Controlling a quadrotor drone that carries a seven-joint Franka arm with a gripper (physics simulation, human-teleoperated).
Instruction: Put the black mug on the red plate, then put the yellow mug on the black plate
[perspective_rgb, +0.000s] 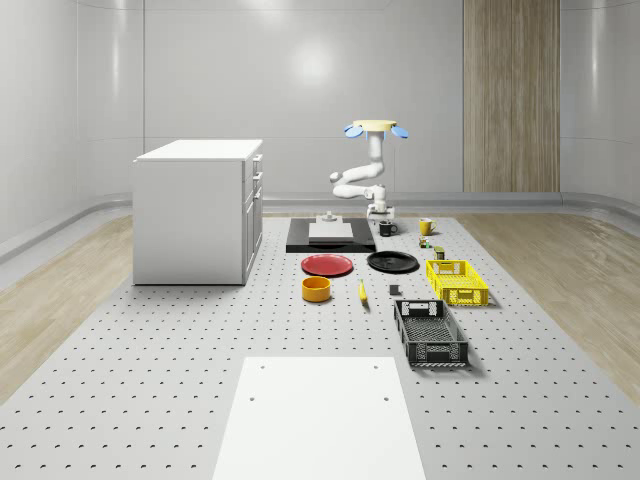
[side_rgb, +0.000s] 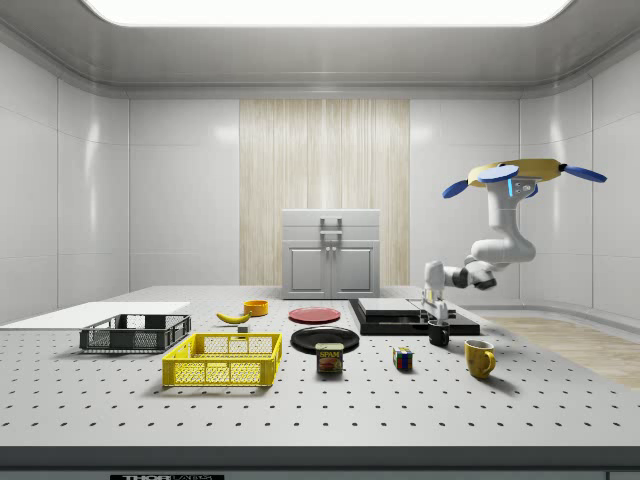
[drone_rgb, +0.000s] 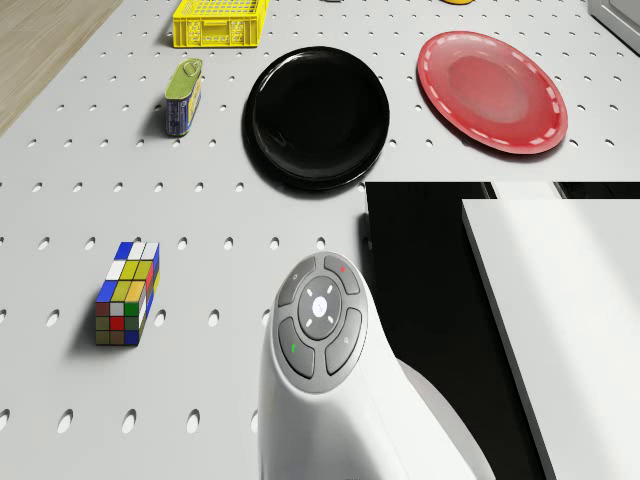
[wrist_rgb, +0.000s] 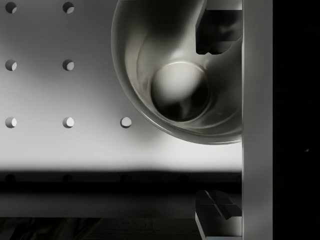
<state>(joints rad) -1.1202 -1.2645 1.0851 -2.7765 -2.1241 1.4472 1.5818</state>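
A simulated lab: a grey perforated optical-bench table (perspective_rgb: 150, 350) fills a bare, white-panelled room, bearing a white cabinet (perspective_rgb: 195, 210).

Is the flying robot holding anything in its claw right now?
Not yet, it seems. The gripper is right over the black mug, one finger inside the rim, the other outside, not squeezed shut.

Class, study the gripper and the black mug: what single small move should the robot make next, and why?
Probably close the fingers. The drone hovers beside the black slab; the gripper is down at the black mug, with one finger inside the rim and the other outside, apart. The mug stands on the table, the red plate is bare.
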